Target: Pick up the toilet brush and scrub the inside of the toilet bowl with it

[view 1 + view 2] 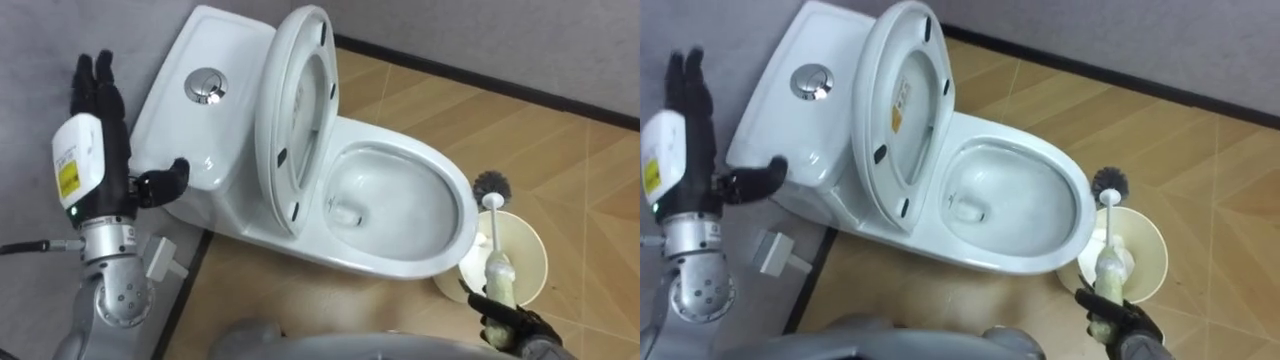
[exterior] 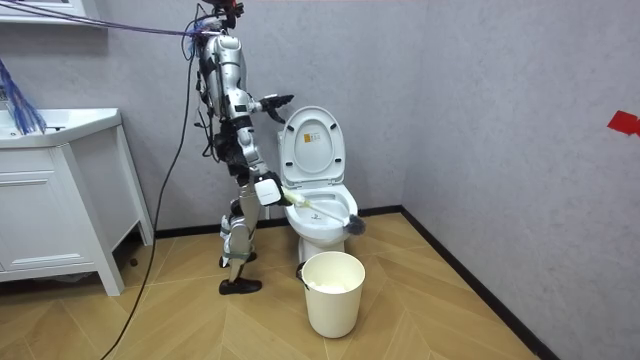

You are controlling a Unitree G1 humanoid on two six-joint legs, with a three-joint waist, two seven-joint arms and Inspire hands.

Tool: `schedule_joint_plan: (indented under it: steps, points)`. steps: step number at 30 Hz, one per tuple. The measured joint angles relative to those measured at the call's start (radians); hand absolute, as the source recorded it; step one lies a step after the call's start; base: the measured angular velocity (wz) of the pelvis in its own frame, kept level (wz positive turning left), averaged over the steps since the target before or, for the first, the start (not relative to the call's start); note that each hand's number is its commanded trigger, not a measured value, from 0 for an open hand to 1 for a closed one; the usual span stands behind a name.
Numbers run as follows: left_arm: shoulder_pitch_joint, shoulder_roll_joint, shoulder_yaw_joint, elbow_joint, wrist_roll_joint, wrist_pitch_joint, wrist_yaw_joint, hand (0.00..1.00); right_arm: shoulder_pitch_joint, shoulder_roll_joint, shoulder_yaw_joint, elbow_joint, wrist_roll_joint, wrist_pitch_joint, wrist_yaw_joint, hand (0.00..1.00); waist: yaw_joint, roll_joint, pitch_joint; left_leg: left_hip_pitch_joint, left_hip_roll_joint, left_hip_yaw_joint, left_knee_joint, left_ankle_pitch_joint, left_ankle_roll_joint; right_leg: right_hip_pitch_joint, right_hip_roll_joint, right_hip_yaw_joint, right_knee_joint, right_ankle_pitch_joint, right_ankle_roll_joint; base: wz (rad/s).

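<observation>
Left eye view: toilet brush in right hand, beside toilet.

- Bowl open from above; free way in from front and right
- Lid raised, standing between bowl and tank; it blocks the bowl's left side
- Bucket on the floor, just beside the bowl's right rim; brush head above it, near the bowl's edge; tight gap there
- Left hand up between wall and tank; thumb by the tank's corner; little room
- Cabinet well apart, on the room view's left
</observation>
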Motion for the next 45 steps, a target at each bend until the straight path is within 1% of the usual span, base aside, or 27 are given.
schedule_joint_plan:
  steps: [4,6,7,8,10,13,15,17,19,20,22,23,24,26,28,30,32,33,35,36,38,41,43,45]
  points:
    - [-0.001,0.007,-0.009,0.001,0.039,-0.001,0.014,0.00,-0.001,0.000,-0.012,-0.022,-0.081,-0.005,0.000,1.00,-0.003,-0.002,-0.0011,0.021,0.001,0.016,-0.010,0.001,0.000,0.010,0.000,0.011,-0.001,0.000,0.000,-0.13]
    - [-0.001,0.009,-0.029,0.003,0.060,-0.002,0.013,0.00,0.000,0.000,-0.021,-0.021,-0.113,-0.008,0.002,1.00,-0.010,-0.006,0.0012,0.034,0.002,0.016,-0.012,0.002,0.001,0.026,-0.001,0.012,-0.009,0.000,0.000,0.00]
    - [-0.001,0.008,-0.033,0.006,0.061,-0.004,0.013,0.00,0.000,0.000,-0.022,-0.019,-0.126,-0.008,0.002,1.00,-0.010,-0.007,0.0005,0.037,0.001,0.015,-0.012,0.002,0.001,0.031,-0.001,0.011,-0.015,0.000,0.000,0.00]
    - [-0.003,0.008,-0.040,0.014,0.064,-0.004,0.009,0.00,-0.003,0.000,-0.024,-0.020,-0.148,-0.008,0.004,1.00,-0.012,-0.009,0.0024,0.044,0.001,0.014,-0.012,0.002,0.001,0.038,-0.001,0.010,-0.017,0.000,0.000,0.00]
    - [-0.003,0.010,-0.056,0.028,0.062,-0.004,0.001,0.00,-0.012,0.000,-0.024,-0.023,-0.173,-0.007,0.014,1.00,-0.017,-0.011,0.0032,0.045,0.002,0.013,-0.016,0.001,0.001,0.035,0.000,0.009,-0.016,0.000,0.000,0.00]
    - [-0.004,0.021,-0.103,0.057,0.062,-0.004,-0.056,0.00,-0.035,-0.002,-0.023,-0.030,-0.209,-0.004,0.031,1.00,-0.016,-0.009,0.0023,0.039,0.003,0.014,-0.020,0.002,0.000,0.025,0.001,0.012,-0.015,0.002,-0.002,-0.05]
    - [-0.004,0.045,-0.138,0.066,0.063,-0.004,-0.103,0.00,-0.053,-0.003,-0.023,-0.033,-0.233,-0.003,0.041,1.00,-0.018,-0.009,0.0022,0.033,0.002,0.014,-0.020,0.004,-0.002,0.018,0.003,0.013,-0.015,0.004,-0.003,0.00]
    - [-0.004,0.055,-0.148,0.084,0.063,-0.004,-0.130,0.00,-0.054,-0.012,-0.022,-0.055,-0.275,-0.003,0.041,1.00,-0.017,-0.006,0.0007,0.036,0.003,0.019,-0.025,0.004,-0.002,0.016,0.004,0.016,-0.015,0.004,-0.003,-0.04]
    - [-0.005,0.058,-0.151,0.094,0.063,-0.003,-0.148,0.00,-0.056,-0.016,-0.021,-0.080,-0.304,-0.003,0.036,1.00,-0.014,-0.006,0.0001,0.035,0.005,0.030,-0.029,0.009,-0.002,0.007,0.004,0.023,-0.014,0.004,-0.003,-0.12]
    - [-0.005,0.060,-0.159,0.101,0.062,-0.003,-0.159,0.00,-0.057,-0.016,-0.021,-0.106,-0.329,-0.003,0.023,1.00,-0.013,-0.004,0.0013,0.035,0.009,0.040,-0.029,0.009,-0.002,0.004,0.004,0.029,-0.014,0.004,-0.003,-0.15]
    - [-0.012,0.063,-0.177,0.149,0.063,-0.003,-0.180,0.00,-0.057,-0.016,-0.021,-0.142,-0.369,-0.003,0.005,1.00,-0.012,0.000,0.0004,0.037,0.009,0.045,-0.029,0.009,-0.002,0.005,0.004,0.039,-0.014,0.004,-0.003,-0.16]
    - [-0.014,0.063,-0.186,0.198,0.062,-0.001,-0.194,0.00,-0.064,-0.016,-0.021,-0.168,-0.408,-0.003,-0.007,1.00,-0.018,0.005,-0.0004,0.038,0.009,0.047,-0.032,0.010,-0.001,0.007,0.003,0.041,-0.015,0.004,-0.003,-0.10]
    - [-0.013,0.069,-0.197,0.232,0.060,0.010,-0.213,0.00,-0.069,-0.016,-0.021,-0.190,-0.439,-0.004,-0.016,1.00,-0.026,0.006,0.0016,0.045,0.009,0.048,-0.038,0.010,-0.001,0.007,0.004,0.043,-0.015,0.004,-0.003,-0.09]
    - [-0.013,0.082,-0.216,0.274,0.060,0.012,-0.236,0.00,-0.073,-0.016,-0.021,-0.211,-0.501,-0.005,-0.039,1.00,-0.031,0.002,0.0033,0.051,0.011,0.055,-0.047,0.012,-0.001,0.004,0.006,0.050,-0.016,0.004,-0.003,-0.08]
    - [-0.018,0.084,-0.222,0.280,0.058,0.011,-0.239,0.00,-0.073,-0.018,-0.021,-0.238,-0.559,-0.002,-0.057,1.00,-0.028,0.000,0.0034,0.050,0.012,0.066,-0.049,0.012,-0.001,0.004,0.007,0.057,-0.015,0.004,-0.003,-0.09]
    - [-0.016,0.088,-0.222,0.295,0.059,0.011,-0.241,0.00,-0.061,-0.022,-0.011,-0.329,-0.660,0.006,-0.081,1.00,-0.023,0.002,0.0032,0.052,0.012,0.074,-0.061,0.017,0.000,0.000,0.006,0.065,-0.014,0.004,-0.003,-0.11]
    - [-0.020,0.094,-0.223,0.310,0.059,0.010,-0.247,0.00,-0.055,-0.027,0.007,-0.390,-0.726,0.003,-0.088,1.00,-0.025,0.003,0.0009,0.054,0.010,0.077,-0.069,0.023,-0.001,-0.001,0.004,0.065,-0.014,0.004,-0.003,0.00]
    - [-0.030,0.095,-0.223,0.319,0.059,0.010,-0.258,0.00,-0.055,-0.030,0.017,-0.408,-0.755,-0.004,-0.087,1.00,-0.026,0.002,-0.0001,0.061,0.010,0.077,-0.077,0.028,-0.001,0.000,0.003,0.063,-0.014,0.004,-0.004,0.04]
    - [-0.041,0.094,-0.223,0.332,0.060,0.012,-0.276,0.00,-0.055,-0.031,0.017,-0.420,-0.808,-0.005,-0.087,1.00,-0.027,0.002,-0.0005,0.067,0.008,0.075,-0.079,0.032,-0.002,0.004,0.001,0.056,-0.014,0.004,-0.004,0.08]
    - [-0.047,0.094,-0.222,0.340,0.062,0.012,-0.289,0.00,-0.055,-0.033,0.017,-0.419,-0.847,-0.005,-0.087,1.00,-0.027,0.006,-0.0040,0.067,0.005,0.073,-0.079,0.032,-0.002,0.004,0.001,0.053,-0.014,0.004,-0.004,0.06]
    - [-0.060,0.094,-0.222,0.350,0.062,0.013,-0.300,0.00,-0.055,-0.040,0.019,-0.413,-0.877,0.001,-0.086,1.00,-0.026,0.008,-0.0052,0.066,0.001,0.070,-0.080,0.032,-0.002,0.004,-0.001,0.045,-0.013,0.004,-0.004,0.02]
    - [-0.067,0.095,-0.222,0.357,0.065,0.016,-0.301,0.00,-0.054,-0.055,0.037,-0.396,-0.886,0.019,-0.086,1.00,-0.022,0.006,-0.0064,0.062,0.000,0.071,-0.094,0.040,-0.001,0.000,-0.003,0.041,-0.007,0.004,-0.004,-0.03]
    - [-0.071,0.101,-0.222,0.355,0.074,0.017,-0.301,0.00,-0.055,-0.072,0.050,-0.382,-0.894,0.020,-0.086,1.00,-0.021,0.006,-0.0087,0.047,0.000,0.071,-0.094,0.041,-0.001,-0.019,-0.005,0.040,0.004,0.004,-0.004,-0.02]
    - [-0.071,0.126,-0.223,0.353,0.106,0.016,-0.301,0.00,-0.053,-0.087,0.056,-0.377,-0.925,0.031,-0.086,1.00,-0.021,0.009,-0.0130,0.030,0.000,0.070,-0.091,0.045,-0.001,-0.036,-0.004,0.041,0.003,0.008,-0.007,-0.05]
